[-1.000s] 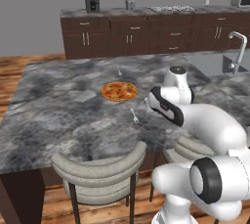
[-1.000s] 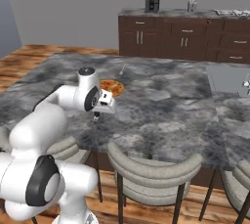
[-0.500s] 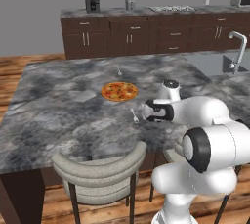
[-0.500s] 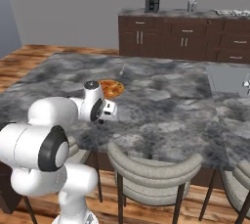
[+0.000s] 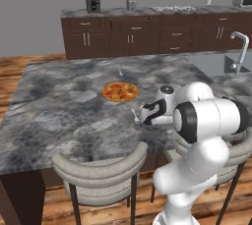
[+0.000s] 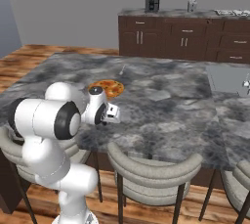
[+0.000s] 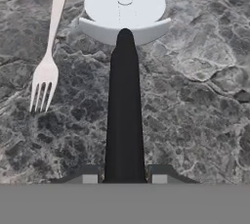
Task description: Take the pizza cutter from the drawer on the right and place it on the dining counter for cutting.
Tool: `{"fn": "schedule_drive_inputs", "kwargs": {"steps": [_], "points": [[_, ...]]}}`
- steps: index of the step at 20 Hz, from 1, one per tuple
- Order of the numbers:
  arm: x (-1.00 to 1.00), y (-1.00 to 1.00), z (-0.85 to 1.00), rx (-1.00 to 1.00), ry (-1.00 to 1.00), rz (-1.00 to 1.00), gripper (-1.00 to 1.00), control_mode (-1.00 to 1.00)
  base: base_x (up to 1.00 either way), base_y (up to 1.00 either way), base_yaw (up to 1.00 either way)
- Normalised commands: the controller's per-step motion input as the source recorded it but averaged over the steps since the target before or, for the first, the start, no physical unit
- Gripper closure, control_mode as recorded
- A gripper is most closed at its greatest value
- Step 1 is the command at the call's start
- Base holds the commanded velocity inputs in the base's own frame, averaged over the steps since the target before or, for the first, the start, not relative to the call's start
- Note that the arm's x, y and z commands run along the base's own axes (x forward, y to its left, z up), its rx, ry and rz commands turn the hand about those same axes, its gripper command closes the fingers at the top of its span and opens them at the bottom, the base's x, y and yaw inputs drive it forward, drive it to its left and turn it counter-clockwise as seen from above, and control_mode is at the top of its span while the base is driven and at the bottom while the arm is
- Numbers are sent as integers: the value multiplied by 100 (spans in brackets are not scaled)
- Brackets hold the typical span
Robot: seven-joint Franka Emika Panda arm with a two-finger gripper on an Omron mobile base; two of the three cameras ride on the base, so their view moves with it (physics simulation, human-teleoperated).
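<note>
The dining table, its dark marbled top carrying a pizza near the middle, now has the arm folded lower and closer to the near edge than a second ago, so the carry looks nearly over. The pincer is pinching the pizza cutter by its black handle, wheel just above the stone, beside a pale fork; release should come next
</note>
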Motion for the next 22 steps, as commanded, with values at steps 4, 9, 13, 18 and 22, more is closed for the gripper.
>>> {"fn": "schedule_drive_inputs", "kwargs": {"steps": [4,9,13,18,22], "points": [[38,0,-22,0,0,0,100,-100,0,0,0],[22,0,-22,0,0,0,100,-100,0,0,0],[7,0,-8,0,0,0,-100,-100,0,0,0],[0,-2,0,0,0,0,-100,-100,0,0,0],[0,-11,24,0,0,0,-100,-100,0,0,0]]}}
